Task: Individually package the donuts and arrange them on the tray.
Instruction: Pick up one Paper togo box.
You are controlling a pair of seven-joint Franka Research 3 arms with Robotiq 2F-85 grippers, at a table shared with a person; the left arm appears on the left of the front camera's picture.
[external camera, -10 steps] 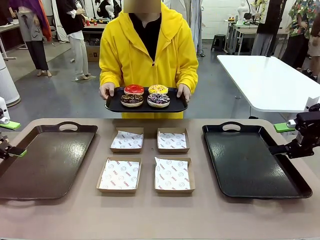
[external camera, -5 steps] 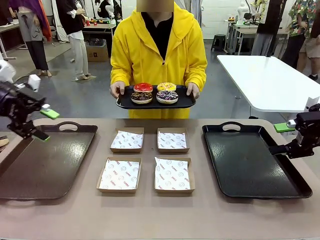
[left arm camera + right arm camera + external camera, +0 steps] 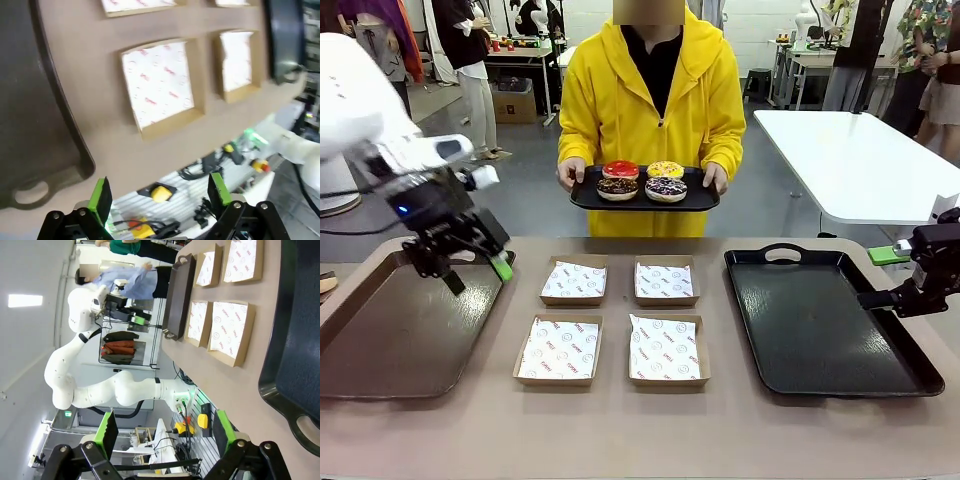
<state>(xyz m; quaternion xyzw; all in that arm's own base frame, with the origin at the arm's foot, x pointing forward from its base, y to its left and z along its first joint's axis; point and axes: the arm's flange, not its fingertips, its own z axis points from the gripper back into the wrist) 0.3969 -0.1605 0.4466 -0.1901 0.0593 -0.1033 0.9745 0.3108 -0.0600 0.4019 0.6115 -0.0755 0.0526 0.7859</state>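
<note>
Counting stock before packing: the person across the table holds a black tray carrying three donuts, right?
No. The black tray held by the person carries four donuts, not three; the front view shows them in two rows of two.

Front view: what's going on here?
A person holds a small black tray with the four donuts beyond the far edge of the table. None is packaged yet: the four paper-lined boxes lie empty between two large trays. The left gripper hovers open above the far corner of the left tray; the right gripper is open beside the right tray.
</note>
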